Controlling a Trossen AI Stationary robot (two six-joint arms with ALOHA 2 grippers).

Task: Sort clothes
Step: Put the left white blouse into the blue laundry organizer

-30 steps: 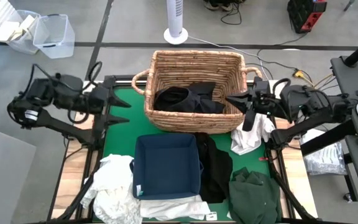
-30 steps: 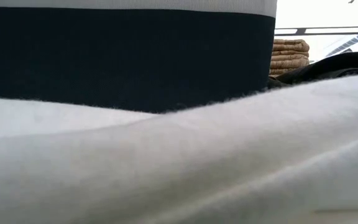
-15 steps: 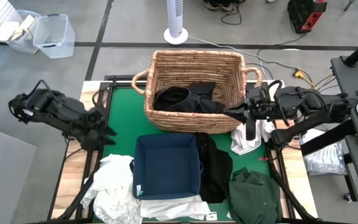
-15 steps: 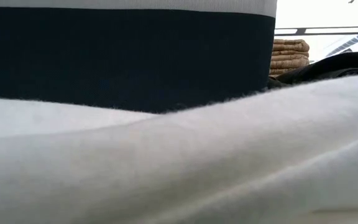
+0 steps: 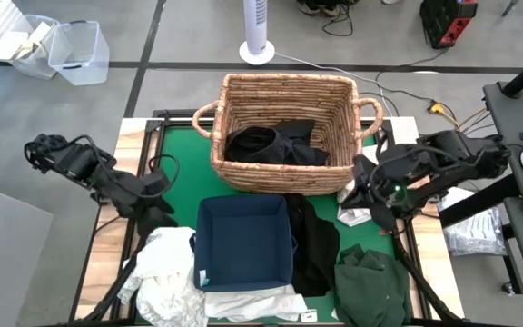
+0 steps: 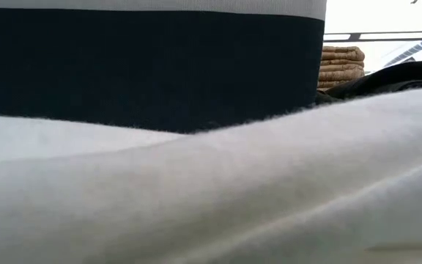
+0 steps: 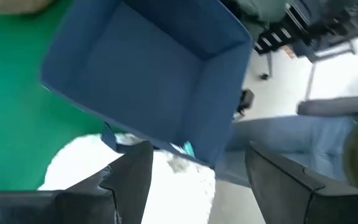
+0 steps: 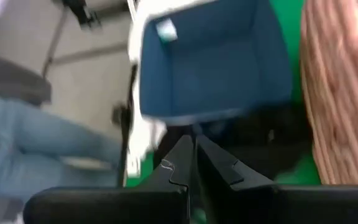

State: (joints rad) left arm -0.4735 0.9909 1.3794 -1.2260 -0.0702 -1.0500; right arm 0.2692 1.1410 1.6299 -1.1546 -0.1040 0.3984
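Observation:
White garments lie on the green mat: one heap (image 5: 166, 268) left of the navy bin (image 5: 243, 207), one (image 5: 252, 304) under the bin's near side, and one (image 5: 352, 216) at the right, mostly hidden by my right arm. Black garments (image 5: 275, 145) lie in the wicker basket (image 5: 284, 80), and another (image 5: 316, 241) lies right of the bin. A dark green garment (image 5: 370, 282) lies at the near right. My left gripper (image 7: 197, 180) is open well above the left white heap (image 7: 73, 165). My right gripper (image 8: 194, 155) is shut and empty above the right white garment, beside the basket's right near corner.
The low view is filled by white cloth (image 6: 196, 198) and the bin's wall (image 6: 145, 66), with the basket (image 6: 341, 66) behind. A person's legs in blue jeans (image 7: 291, 137) stand beyond the table's near edge. A clear plastic box (image 5: 78, 50) and a fan base (image 5: 257, 50) stand on the floor.
My left gripper has swung from the table's far left toward the near edge and down, tipping to point at the left white heap. My right gripper has moved from beside the basket toward the near edge and down, turning over the right white garment.

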